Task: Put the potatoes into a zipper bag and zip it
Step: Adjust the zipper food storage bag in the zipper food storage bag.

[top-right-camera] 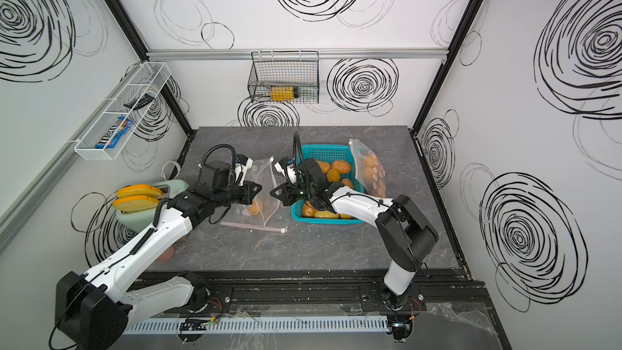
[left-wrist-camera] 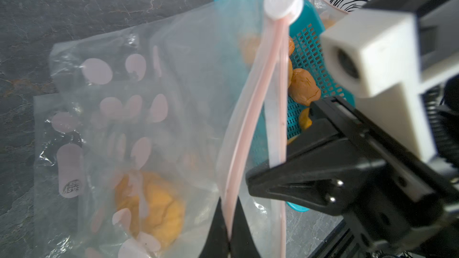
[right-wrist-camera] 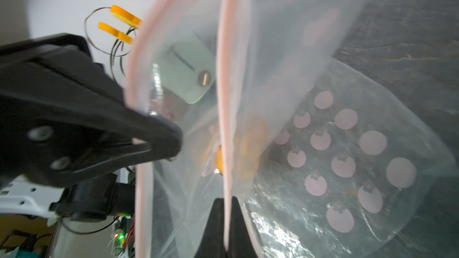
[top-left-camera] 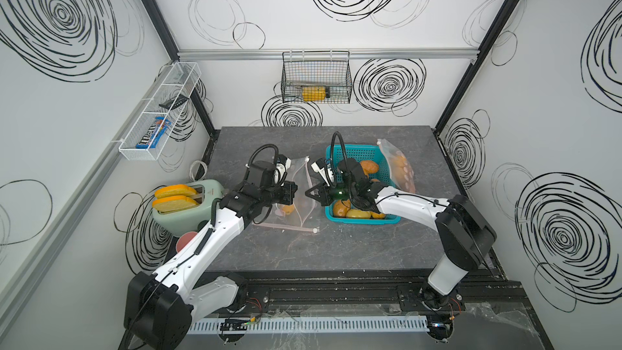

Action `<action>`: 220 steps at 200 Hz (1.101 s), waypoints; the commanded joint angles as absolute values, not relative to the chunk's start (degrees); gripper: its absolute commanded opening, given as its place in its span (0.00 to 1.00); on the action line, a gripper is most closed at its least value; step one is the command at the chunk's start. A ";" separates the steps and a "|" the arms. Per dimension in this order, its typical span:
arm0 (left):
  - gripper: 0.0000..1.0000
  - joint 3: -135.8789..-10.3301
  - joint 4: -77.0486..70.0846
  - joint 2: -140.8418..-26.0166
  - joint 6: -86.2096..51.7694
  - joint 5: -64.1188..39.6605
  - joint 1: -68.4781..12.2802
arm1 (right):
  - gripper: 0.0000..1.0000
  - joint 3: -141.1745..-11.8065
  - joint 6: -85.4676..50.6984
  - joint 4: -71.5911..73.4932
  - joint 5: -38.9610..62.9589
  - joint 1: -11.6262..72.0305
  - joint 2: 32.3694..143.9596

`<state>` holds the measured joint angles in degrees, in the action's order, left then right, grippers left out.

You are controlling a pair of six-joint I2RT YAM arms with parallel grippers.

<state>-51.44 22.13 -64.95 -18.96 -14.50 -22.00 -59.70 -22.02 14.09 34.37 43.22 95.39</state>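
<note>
Pinching opposite lips of the zipper bag (top-left-camera: 300, 171), the left gripper (left-wrist-camera: 229, 210) and right gripper (right-wrist-camera: 226, 210) are clenched on its pink strips; one potato (top-left-camera: 287, 209) lies inside, other potatoes (top-left-camera: 370, 166) in the basket (top-left-camera: 356, 148) at its 3 o'clock.

We see white shell links and black joint housings on the left arm (top-left-camera: 229, 220), lower left, and the right arm (top-left-camera: 410, 202), lower right. Black ribbed cables (top-left-camera: 266, 147) arch over both wrists. The right gripper (left-wrist-camera: 253, 179) is black and wedge-shaped, with two silver screws (left-wrist-camera: 339, 182). A green light (top-left-camera: 340, 192) glows nearby.
</note>
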 commanded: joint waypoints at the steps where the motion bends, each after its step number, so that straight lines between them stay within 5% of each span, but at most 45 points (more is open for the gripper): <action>1: 0.00 -55.05 27.22 -62.74 -17.58 -9.75 -22.24 | 0.00 -57.37 -23.24 23.19 44.35 43.59 89.00; 70: 0.00 -57.84 35.73 -58.73 -16.72 -2.23 -22.06 | 0.03 -57.76 -23.47 20.25 38.84 43.33 89.48; 79: 0.00 -58.57 36.44 -58.80 -16.66 -1.60 -22.01 | 0.09 -58.30 -23.39 19.86 39.55 43.53 90.17; 102: 0.00 -60.35 38.55 -58.47 -16.26 1.56 -22.05 | 0.49 -59.22 -22.49 18.24 38.74 43.70 91.24; 125: 0.00 -63.14 42.63 -58.88 -16.26 7.96 -21.92 | 0.63 -58.50 -21.27 17.38 37.35 43.39 89.08; 150: 0.00 -66.36 47.38 -59.81 -15.45 16.20 -21.99 | 0.69 -55.60 -20.91 18.09 35.54 42.22 84.14; 173: 0.00 -68.36 48.50 -59.68 -14.85 19.22 -22.13 | 0.73 -52.51 -18.60 17.36 23.89 41.12 80.42; 220: 0.00 -60.29 37.38 -63.10 -15.53 -0.21 -24.12 | 0.73 -50.46 -22.13 12.25 11.24 32.48 81.66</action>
